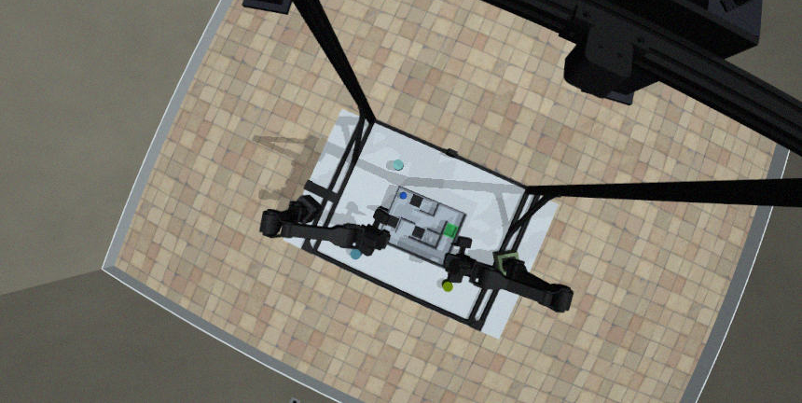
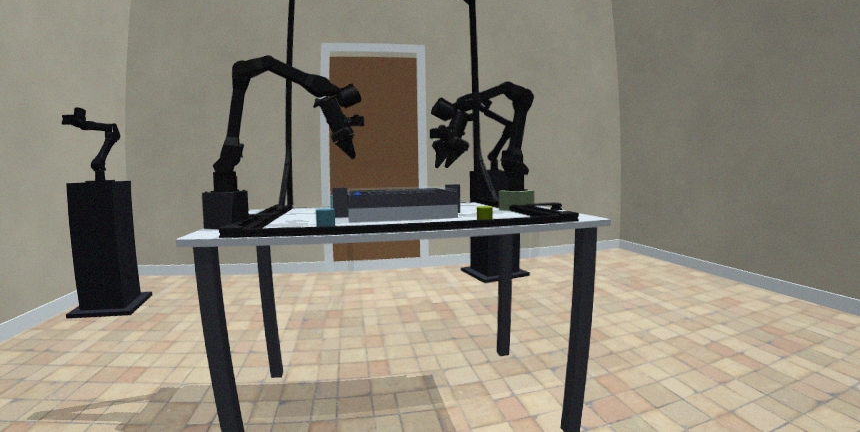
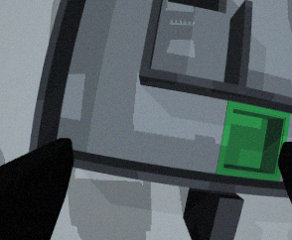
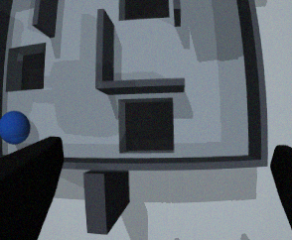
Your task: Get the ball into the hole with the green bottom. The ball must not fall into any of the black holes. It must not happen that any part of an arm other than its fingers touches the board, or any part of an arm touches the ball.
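Observation:
The grey maze board lies in the middle of the white table and also shows in the exterior view. The blue ball rests in a corner lane of the board and shows in the right wrist view. The green-bottomed hole is at the opposite end and shows in the left wrist view. My left gripper is open and empty, hanging above the board's green end. My right gripper is open and empty, above the ball's end. Black holes lie between the walls.
A teal cylinder, a pale teal cylinder and a yellow-green cylinder stand on the table around the board. A green block sits by the left arm's base. Black frame rails border the table.

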Robot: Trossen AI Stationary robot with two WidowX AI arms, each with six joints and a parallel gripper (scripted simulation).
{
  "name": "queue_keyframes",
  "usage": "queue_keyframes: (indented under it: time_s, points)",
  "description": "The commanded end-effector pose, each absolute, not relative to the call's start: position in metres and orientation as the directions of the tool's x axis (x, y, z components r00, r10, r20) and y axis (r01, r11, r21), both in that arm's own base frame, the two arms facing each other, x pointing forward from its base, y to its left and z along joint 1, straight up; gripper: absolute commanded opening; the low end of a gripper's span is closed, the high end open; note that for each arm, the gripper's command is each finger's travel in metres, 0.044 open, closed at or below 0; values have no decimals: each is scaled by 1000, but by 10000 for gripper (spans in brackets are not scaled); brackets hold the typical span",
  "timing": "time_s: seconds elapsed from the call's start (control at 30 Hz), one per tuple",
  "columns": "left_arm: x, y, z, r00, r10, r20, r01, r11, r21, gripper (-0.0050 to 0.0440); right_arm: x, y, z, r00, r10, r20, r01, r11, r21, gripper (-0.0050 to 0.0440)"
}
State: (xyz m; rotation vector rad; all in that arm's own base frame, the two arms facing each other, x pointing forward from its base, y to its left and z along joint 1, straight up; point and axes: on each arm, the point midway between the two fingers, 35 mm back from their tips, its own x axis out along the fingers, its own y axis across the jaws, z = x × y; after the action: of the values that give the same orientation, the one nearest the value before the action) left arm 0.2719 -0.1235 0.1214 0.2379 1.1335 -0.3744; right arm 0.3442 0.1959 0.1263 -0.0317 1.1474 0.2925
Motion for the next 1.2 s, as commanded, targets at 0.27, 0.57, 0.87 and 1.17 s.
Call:
queue_keyframes:
  time_s: [0.27, 0.57, 0.87, 1.17]
  points:
    - [214, -138, 94, 13, -9, -1000, 528, 850, -1, 400, 291, 243, 62, 24, 13, -1000, -296, 955, 5, 400]
    - [212, -138, 92, 0, -1, -1000, 532, 847, -1, 400, 289, 244, 59, 12, 3, -1000, -298, 954, -1, 400]
    - [213, -139, 79, 0, -1, -1000, 532, 847, -1, 400, 290, 247, 46, 12, 3, -1000, -298, 954, -1, 400]
    - [214, -139, 69, 0, 0, -1000, 533, 846, 0, 400, 291, 248, 35, 10, 3, -1000, -300, 954, -1, 400]
